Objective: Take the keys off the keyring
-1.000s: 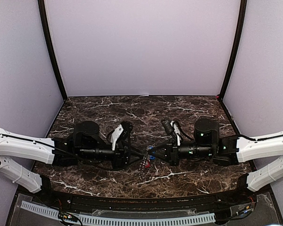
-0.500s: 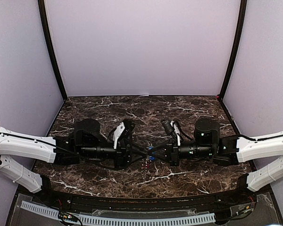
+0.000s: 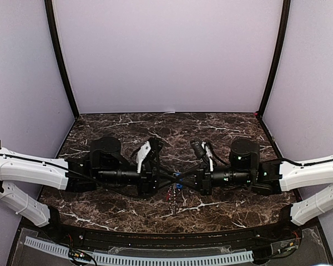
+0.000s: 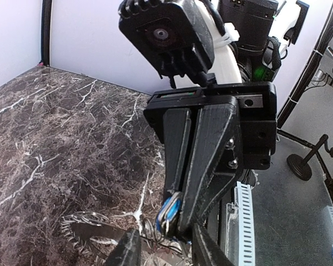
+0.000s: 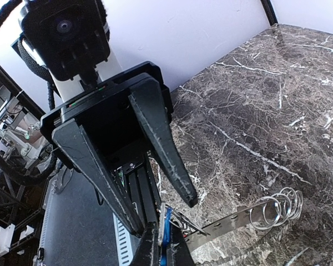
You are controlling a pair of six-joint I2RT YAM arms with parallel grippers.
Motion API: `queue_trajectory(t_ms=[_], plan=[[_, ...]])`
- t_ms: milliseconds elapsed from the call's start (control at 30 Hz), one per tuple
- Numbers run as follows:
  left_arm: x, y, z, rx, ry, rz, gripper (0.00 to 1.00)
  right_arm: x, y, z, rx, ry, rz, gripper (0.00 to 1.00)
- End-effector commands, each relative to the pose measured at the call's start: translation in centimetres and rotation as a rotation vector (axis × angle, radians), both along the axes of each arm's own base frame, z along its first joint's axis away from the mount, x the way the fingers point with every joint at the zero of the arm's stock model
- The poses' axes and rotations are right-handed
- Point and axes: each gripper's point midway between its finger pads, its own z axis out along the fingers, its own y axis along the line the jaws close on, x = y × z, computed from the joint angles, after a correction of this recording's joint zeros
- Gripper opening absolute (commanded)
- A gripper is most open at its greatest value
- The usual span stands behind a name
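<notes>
Right gripper (image 5: 164, 254) is pinching the plastic-headed blue key (image 5: 165, 219). Left gripper (image 4: 167, 250), jaws spread, is meeting the toothed grey metal keyring (image 4: 83, 230) over the veined marble tabletop (image 3: 127, 127), having edged rightward.

Left arm (image 3: 30, 170) and right arm (image 3: 311, 173) raised, wrists level, tip to tip — left tool (image 5: 167, 215) spread, right tool (image 4: 175, 219) pinched tight.
</notes>
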Motion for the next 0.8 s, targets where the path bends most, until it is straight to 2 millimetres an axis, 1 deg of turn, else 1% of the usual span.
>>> queue_trajectory(t_ms=[0,167,233,367,467,767], plan=[[0.1,0.5,0.6,-0.002,-0.037,0.003,0.36,-0.5,0.2,3.3,0.112,-0.047,0.030,0.00],[0.6,2.0,0.7,-0.010,-0.051,0.033,0.37,-0.5,0.2,3.4,0.113,-0.048,0.032,0.00],[0.5,2.2,0.7,-0.009,-0.051,0.026,0.35,-0.5,0.3,3.4,0.112,-0.048,0.032,0.00],[-0.1,1.8,0.4,-0.003,-0.039,-0.014,0.30,-0.5,0.4,3.4,0.113,-0.045,0.034,0.00],[-0.3,1.5,0.0,0.007,-0.030,-0.036,0.28,-0.5,0.5,3.5,0.115,-0.044,0.037,0.00],[-1.1,0.6,-0.5,0.012,-0.010,-0.105,0.30,-0.5,0.5,3.5,0.113,-0.039,0.035,0.00]])
